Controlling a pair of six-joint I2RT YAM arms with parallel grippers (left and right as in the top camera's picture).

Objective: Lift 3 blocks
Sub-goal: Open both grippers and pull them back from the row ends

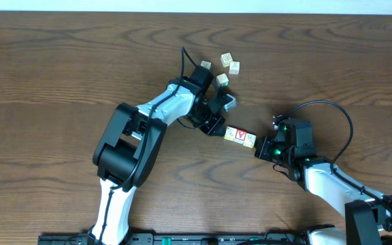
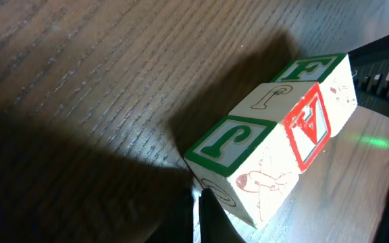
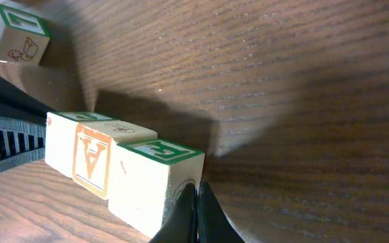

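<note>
The three small wooden alphabet blocks lay end to end in one short row on the dark wood-grain table, near its middle: a pale cube with a red letter A in the centre and a pale cube at each side. In the overhead view the row's long axis ran from upper left to lower right, on the line between the two arms. The left gripper stood at the upper-left end, its jaws closed together with nothing between them, the joined tips touching the end face of the nearest pale cube. The right gripper met the opposite end likewise, jaws pinched together and empty, tips against the other pale cube. Neither arm was nearer; each had one end, and any lift, by my judgement, depended on both pressing inward along that axis. Whether the row was already clear of the table could not be told. Four loose pale cubes sat close together, beyond the left arm.
</note>
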